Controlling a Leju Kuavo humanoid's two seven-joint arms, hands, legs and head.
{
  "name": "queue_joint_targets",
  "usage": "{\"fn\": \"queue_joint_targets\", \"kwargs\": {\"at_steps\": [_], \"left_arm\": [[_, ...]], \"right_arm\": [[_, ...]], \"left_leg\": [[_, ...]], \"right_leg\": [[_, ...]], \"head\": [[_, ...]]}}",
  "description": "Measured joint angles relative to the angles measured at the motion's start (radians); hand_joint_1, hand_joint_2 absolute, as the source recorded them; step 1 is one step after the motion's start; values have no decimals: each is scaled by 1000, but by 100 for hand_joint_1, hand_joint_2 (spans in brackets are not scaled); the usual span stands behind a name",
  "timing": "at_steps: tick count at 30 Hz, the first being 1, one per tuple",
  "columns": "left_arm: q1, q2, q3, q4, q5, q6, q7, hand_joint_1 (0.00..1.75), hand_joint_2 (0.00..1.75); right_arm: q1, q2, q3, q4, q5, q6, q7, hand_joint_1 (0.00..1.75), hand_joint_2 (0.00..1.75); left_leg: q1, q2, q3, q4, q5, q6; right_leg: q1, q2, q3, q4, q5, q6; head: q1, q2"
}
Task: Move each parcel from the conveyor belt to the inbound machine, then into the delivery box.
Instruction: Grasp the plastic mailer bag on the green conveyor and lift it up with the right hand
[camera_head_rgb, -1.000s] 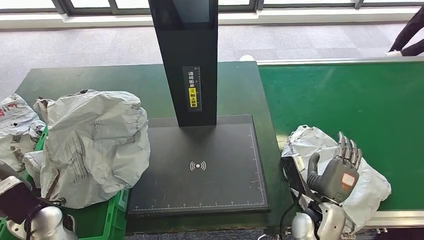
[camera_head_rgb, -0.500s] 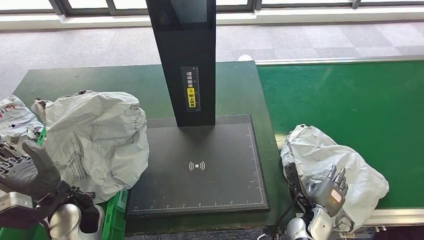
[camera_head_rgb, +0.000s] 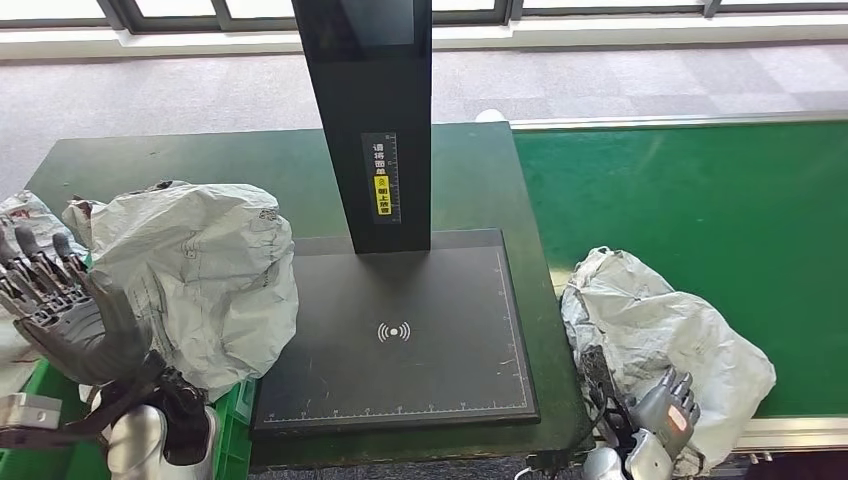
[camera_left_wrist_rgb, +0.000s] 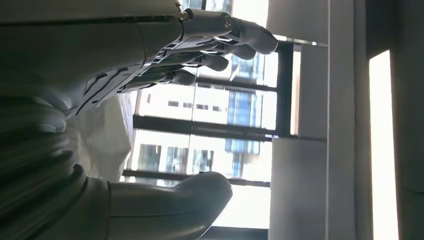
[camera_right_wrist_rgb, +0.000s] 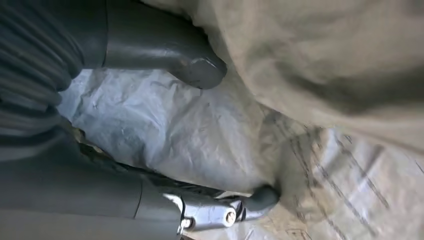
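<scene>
the grey parcel (camera_head_rgb: 665, 345) lies on the green conveyor belt (camera_head_rgb: 700, 200) at its near edge, beside the inbound machine (camera_head_rgb: 400, 330). the right hand (camera_head_rgb: 668, 410) presses into it, grasp unclear. the left hand (camera_head_rgb: 65, 315) is raised, fingers spread, holding nothing.

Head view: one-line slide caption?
Right hand on the conveyor's grey parcel; left hand raised open.
</scene>
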Motion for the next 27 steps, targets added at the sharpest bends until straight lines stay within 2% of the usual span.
{"fn": "queue_joint_targets", "kwargs": {"at_steps": [4,11,22,25,27], "left_arm": [[-2,1,-16,11,26,-63,0,0,175],[-3,1,-28,29,31,-69,0,0,175],[-4,2,-47,38,30,-83,0,0,175],[-4,2,-49,39,37,-115,0,0,175],[1,2,-54,35,49,-160,0,0,175]], "right_arm": [[-28,-19,-24,58,14,36,30,175,175],[-70,-41,-52,125,18,61,31,175,175],[-92,-60,-63,144,4,61,20,175,175],[-93,-60,-63,145,-7,41,2,175,175],[-90,-60,-66,145,-31,-3,-38,175,175]], "left_leg": [[0,1,3,0,-1,1],[1,2,11,0,-2,3],[1,1,12,2,-2,4],[1,1,12,2,-2,4],[1,1,11,2,-2,4]], "right_leg": [[0,2,3,-1,0,1],[1,2,12,-5,-1,3],[2,2,16,-5,2,5],[2,3,15,-5,1,5],[2,2,15,-5,1,5]], "head": [[0,0],[0,0],[0,0],[0,0],[0,0]]}}
